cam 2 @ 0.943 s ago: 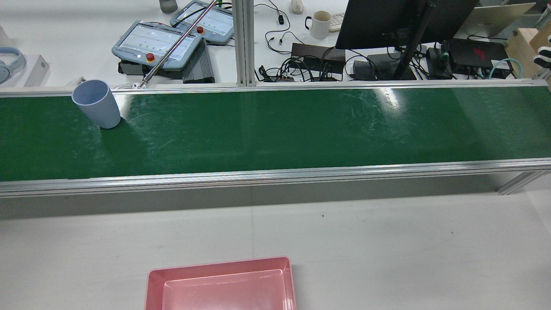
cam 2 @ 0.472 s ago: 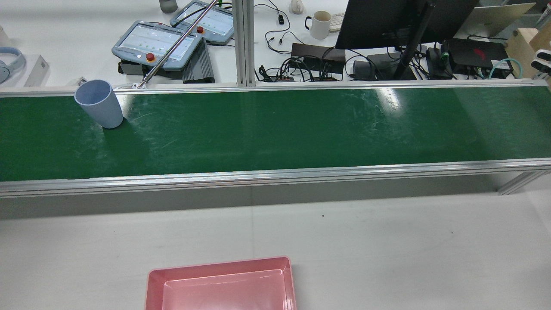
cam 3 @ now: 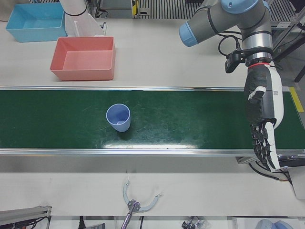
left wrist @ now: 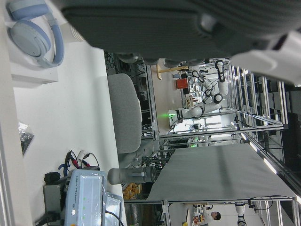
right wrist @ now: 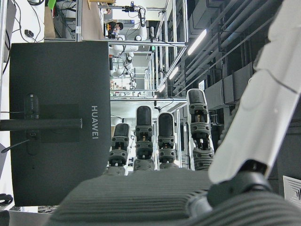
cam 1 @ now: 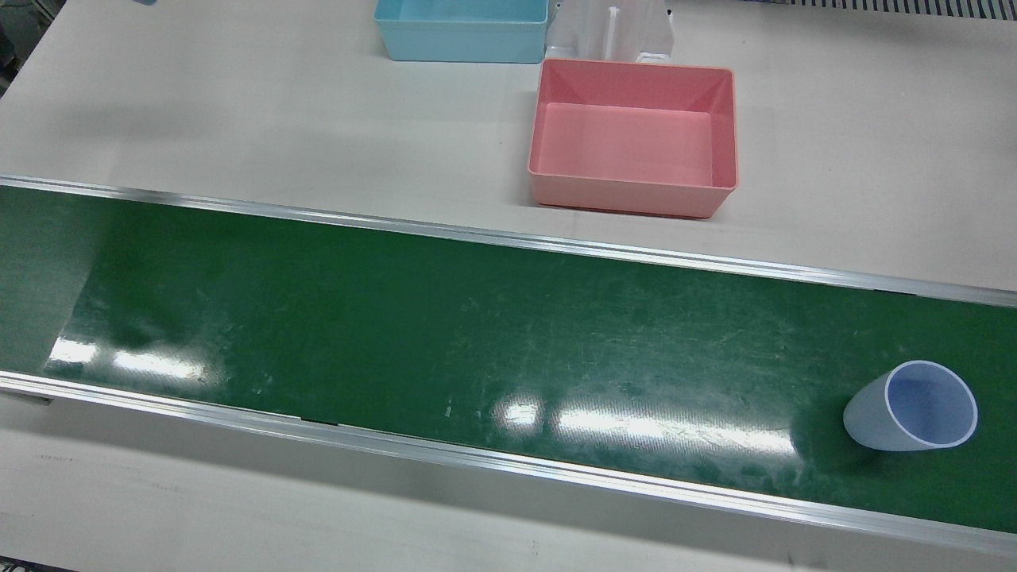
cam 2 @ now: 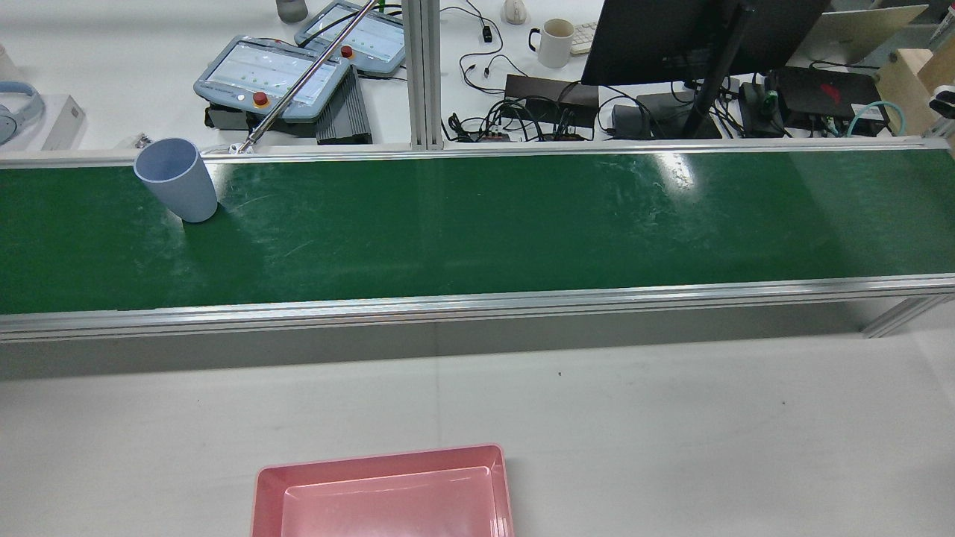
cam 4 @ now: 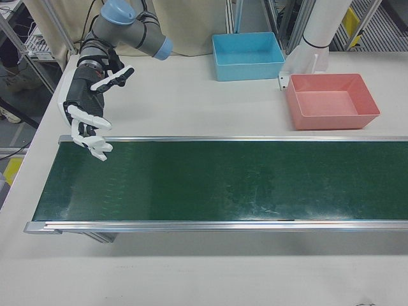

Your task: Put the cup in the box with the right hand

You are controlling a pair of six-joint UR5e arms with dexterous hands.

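Slowly the cup [cam 2: 177, 180] rides the green belt [cam 2: 477, 224] toward the middle.
Right robot hand [cam 4: 89, 115] waits spread and empty; pink box [cam 1: 633, 135] unfilled.

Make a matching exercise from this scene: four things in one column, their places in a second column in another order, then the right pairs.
Things:
1. cup
2. pink box
3. blue box
4. right hand

Places:
A. on the white table, next to the belt's rail
B. above one end of the belt, open, holding nothing
C. upright on the green belt
D. on the white table, farther from the belt

Pairs: 1-C, 2-A, 3-D, 4-B
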